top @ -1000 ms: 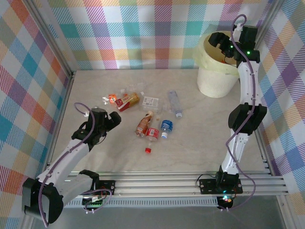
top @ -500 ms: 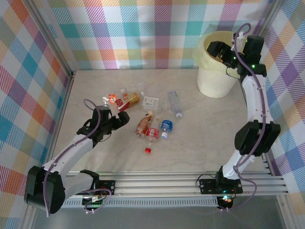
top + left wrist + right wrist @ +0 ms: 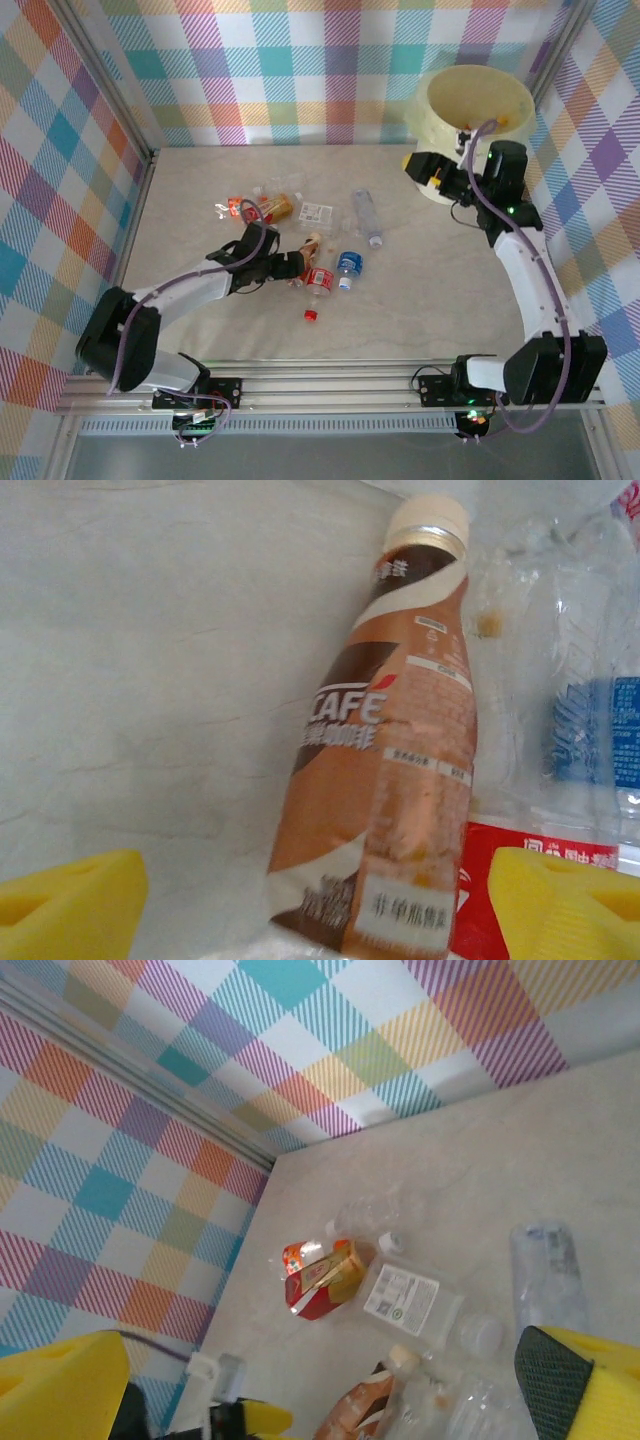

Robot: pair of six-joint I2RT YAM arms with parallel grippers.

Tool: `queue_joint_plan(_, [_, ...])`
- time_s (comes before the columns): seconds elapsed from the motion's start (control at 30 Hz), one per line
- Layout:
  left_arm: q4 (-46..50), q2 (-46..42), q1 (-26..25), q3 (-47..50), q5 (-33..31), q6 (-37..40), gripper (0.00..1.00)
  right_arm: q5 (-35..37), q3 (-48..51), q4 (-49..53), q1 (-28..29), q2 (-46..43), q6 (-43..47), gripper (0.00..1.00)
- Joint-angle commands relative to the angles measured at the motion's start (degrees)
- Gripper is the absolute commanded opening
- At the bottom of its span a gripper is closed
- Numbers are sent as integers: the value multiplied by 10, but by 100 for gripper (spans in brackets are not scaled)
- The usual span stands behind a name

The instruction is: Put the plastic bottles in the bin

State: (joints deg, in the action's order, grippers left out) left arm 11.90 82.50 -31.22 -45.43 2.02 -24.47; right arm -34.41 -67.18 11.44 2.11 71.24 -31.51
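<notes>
A brown coffee bottle (image 3: 303, 258) (image 3: 390, 770) lies on the table among several plastic bottles. My left gripper (image 3: 287, 267) (image 3: 315, 910) straddles its lower end, open, with a gap between each yellow finger (image 3: 70, 900) and the bottle. Beside it lie a red-label bottle (image 3: 320, 280) and a blue-label bottle (image 3: 348, 265). Farther back are a clear bottle (image 3: 367, 215), a white-label bottle (image 3: 316, 212) (image 3: 410, 1300) and crushed red and orange bottles (image 3: 255, 208) (image 3: 322, 1280). The cream bin (image 3: 478, 100) stands at the back right. My right gripper (image 3: 425, 168) (image 3: 320, 1400) hangs open and holds nothing, just left of the bin.
The red-label bottle has a red cap (image 3: 311, 316) on its neck, at the front of the bottle cluster. Checked walls close off the table at the back and both sides. An aluminium rail (image 3: 330, 380) runs along the near edge. Something orange (image 3: 500, 120) shows inside the bin.
My left arm has reached right to the brown bottle and its jaws have narrowed a little. My right arm has come away from above the bin, down and left.
</notes>
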Motion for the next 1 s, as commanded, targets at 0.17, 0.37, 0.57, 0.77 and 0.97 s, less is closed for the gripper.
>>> queue_joint_plan(0.17, [31,110,-26,-97,-25,78,78,5,114,-52,17,-46,-79,100])
queue_joint_plan(0.37, [55,138,-26,-107,-38,91,73,16,139,-54,27,-68,-93,100])
queue_joint_plan(0.57, [61,136,-26,-85,-34,97,73,26,145,-23,43,-81,-77,100])
queue_joint_plan(0.77, [46,121,-20,-57,-13,90,74,34,150,-14,49,-83,-73,100])
queue_joint_plan(0.97, [45,119,-16,-53,-11,83,65,28,135,-11,52,-63,-71,100])
